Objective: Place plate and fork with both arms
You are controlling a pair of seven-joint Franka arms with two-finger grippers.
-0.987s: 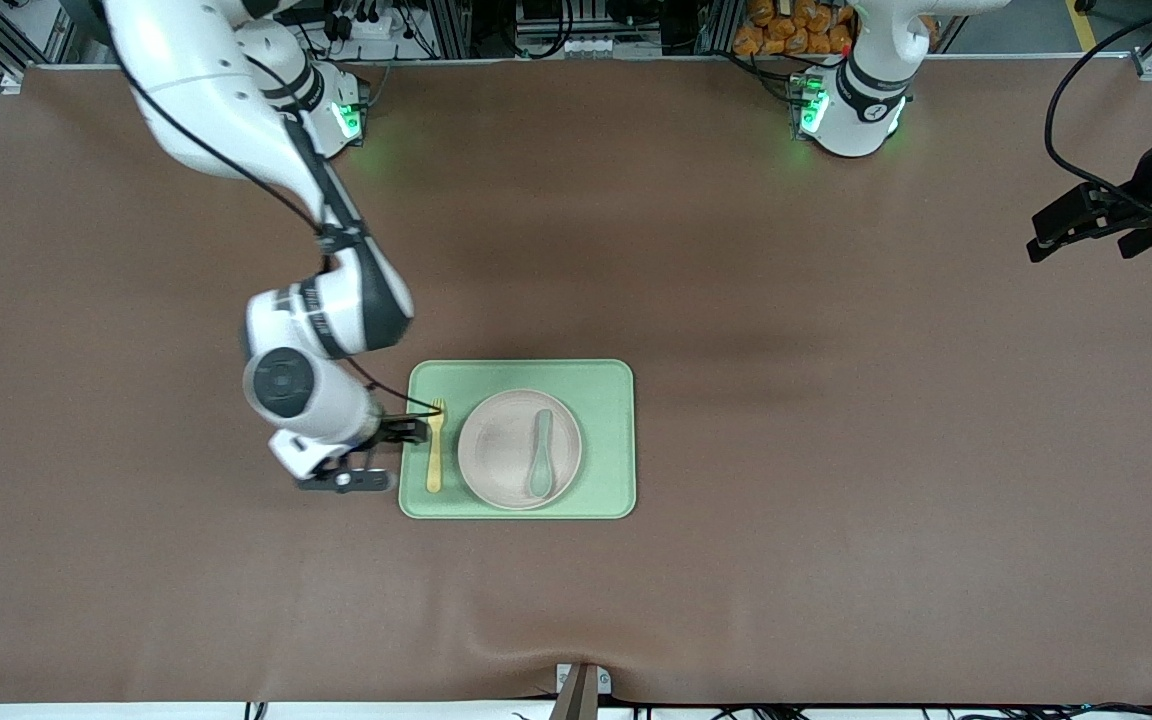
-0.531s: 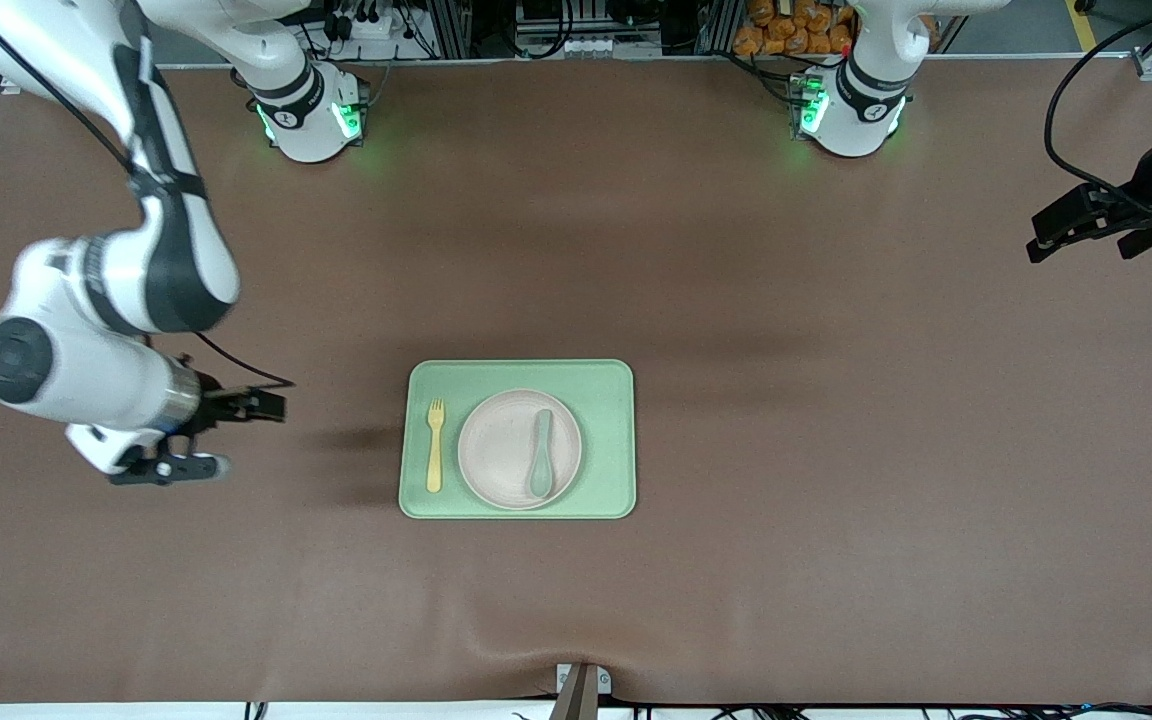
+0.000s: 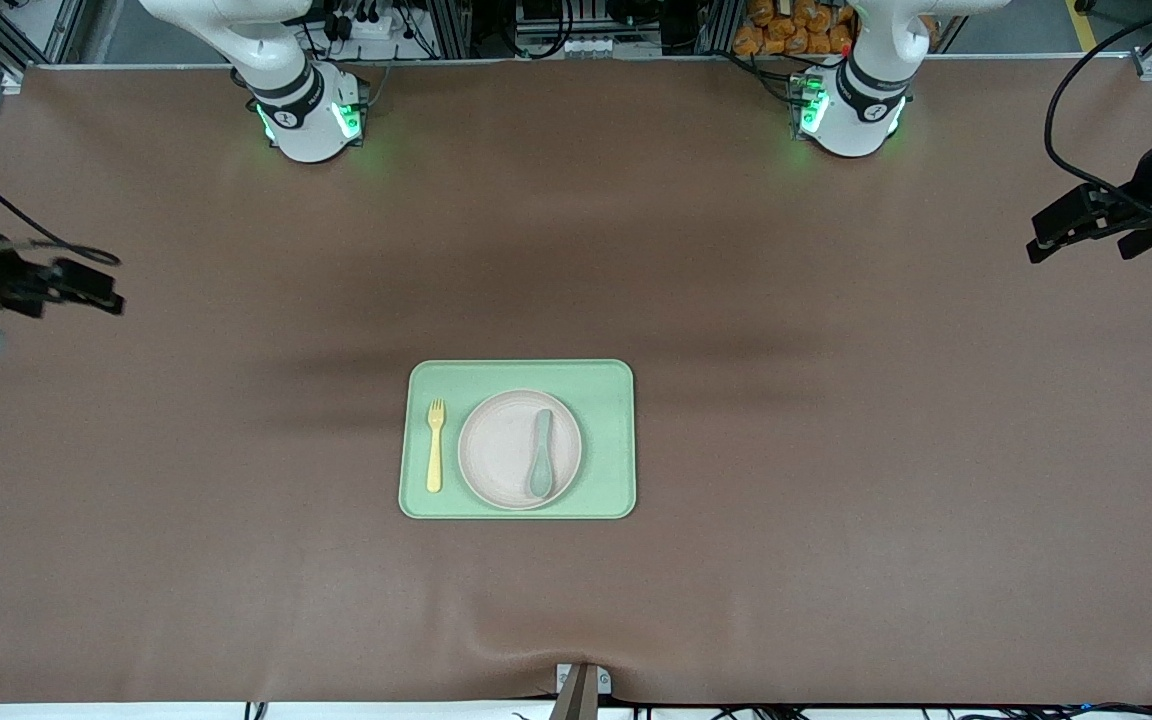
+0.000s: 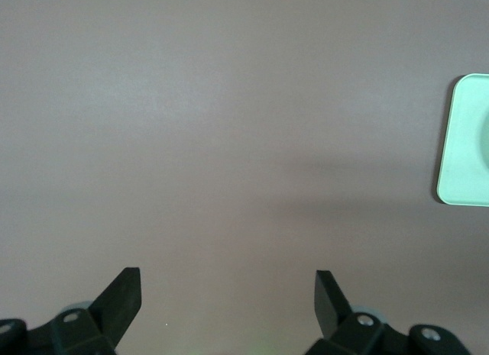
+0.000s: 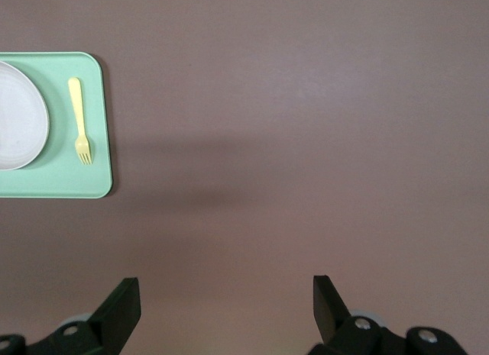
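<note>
Grippers (image 4: 228, 294) (image 5: 226, 298) wide-fingered, empty, over opposite table ends.

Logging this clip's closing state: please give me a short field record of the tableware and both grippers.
tray: rectangular light-green tray on the brown table
plate: round pale pinkish-beige plate on tray
fork: small yellow plastic fork on tray beside plate
spoon: grey-green spoon in plate
left gripper: open, empty, over bare table
right gripper: open, empty, over bare table

Cream round plate (image 3: 519, 449) and yellow fork (image 3: 434, 445) lie flat, side by side, well apart from both claws.
</note>
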